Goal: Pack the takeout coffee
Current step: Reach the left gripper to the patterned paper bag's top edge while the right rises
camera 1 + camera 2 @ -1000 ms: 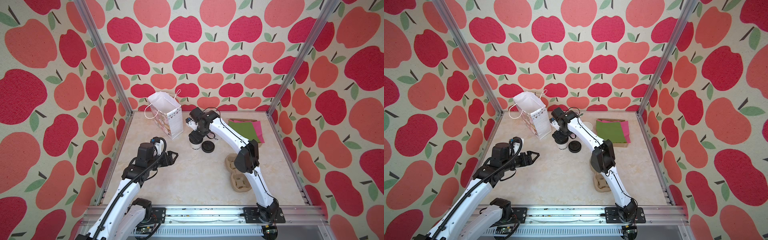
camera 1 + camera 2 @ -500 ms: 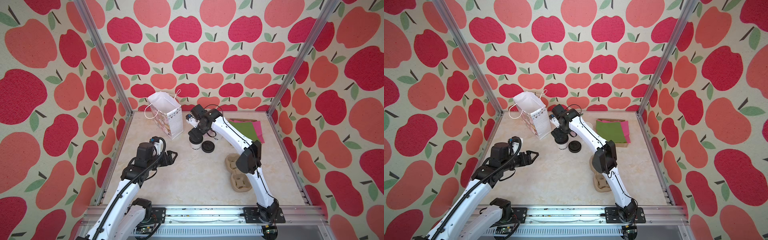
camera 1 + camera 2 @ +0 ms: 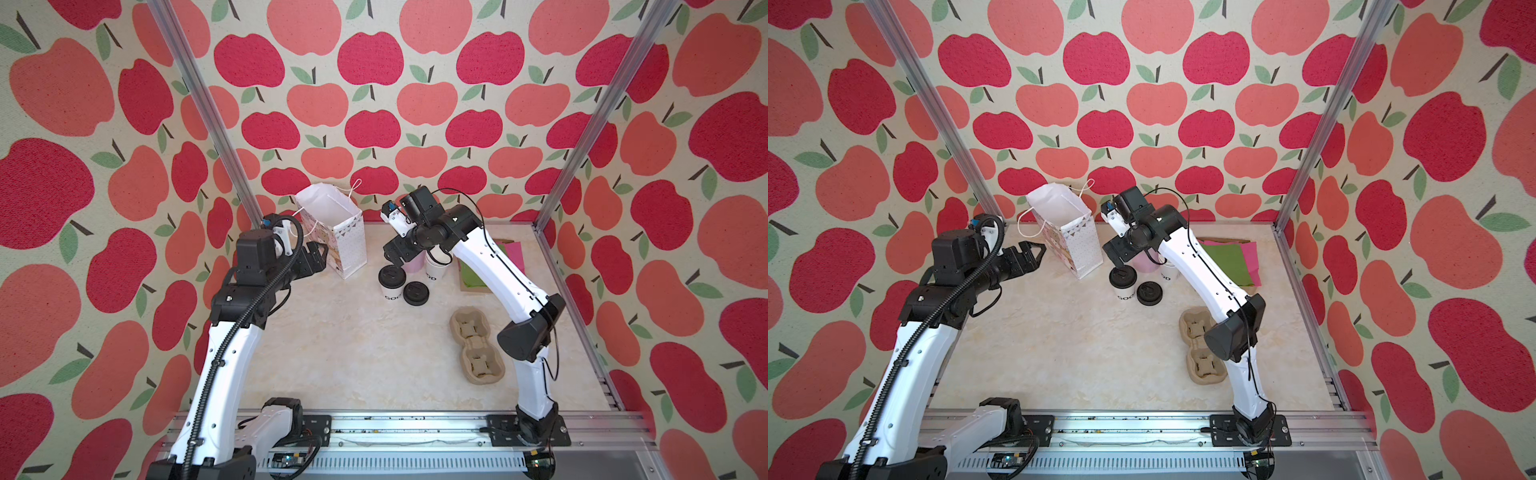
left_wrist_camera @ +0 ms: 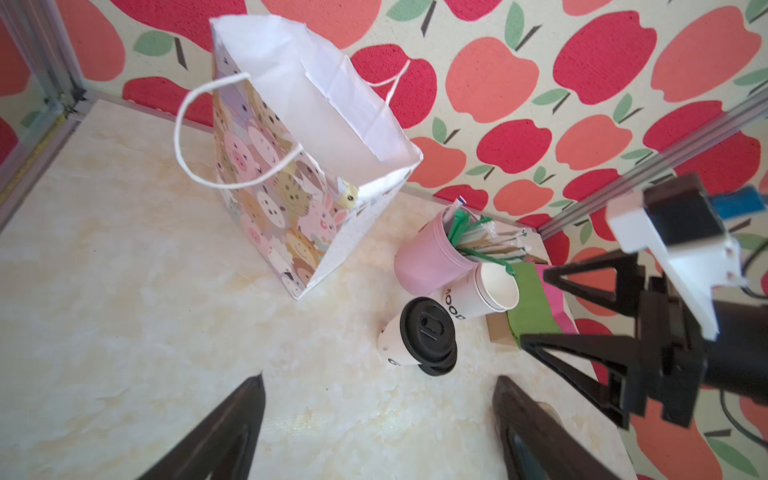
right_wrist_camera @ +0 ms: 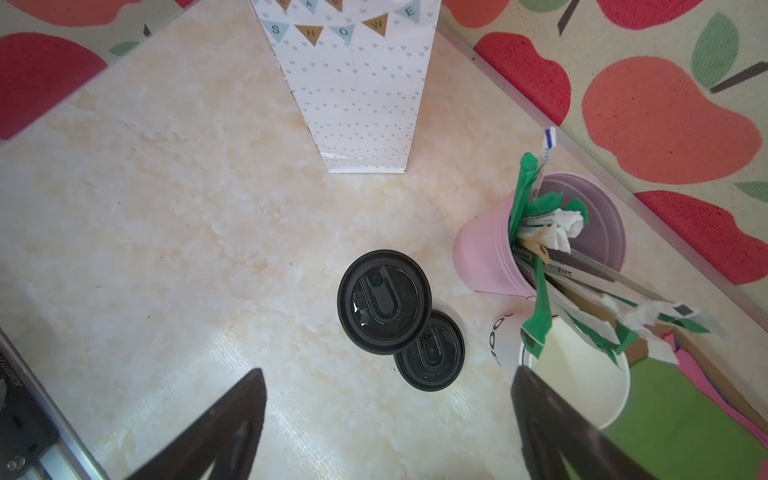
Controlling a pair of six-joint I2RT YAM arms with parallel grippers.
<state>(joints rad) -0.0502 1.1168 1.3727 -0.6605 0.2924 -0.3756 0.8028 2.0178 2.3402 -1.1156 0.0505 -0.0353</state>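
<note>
Time to grab: the right claw (image 3: 392, 262) hangs wide open over the small white paper cup with black lid (image 3: 391, 282). It must drop and squeeze softly. The left claw (image 3: 1034, 251) is wide too.

Bright, even light, soft shadows (wrist-view edges blurred).

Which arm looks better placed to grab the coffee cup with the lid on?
Probably the right. The right pincer hangs open close over the lidded cup; the left pincer, also open, sits farther off beside the paper bag.
</note>
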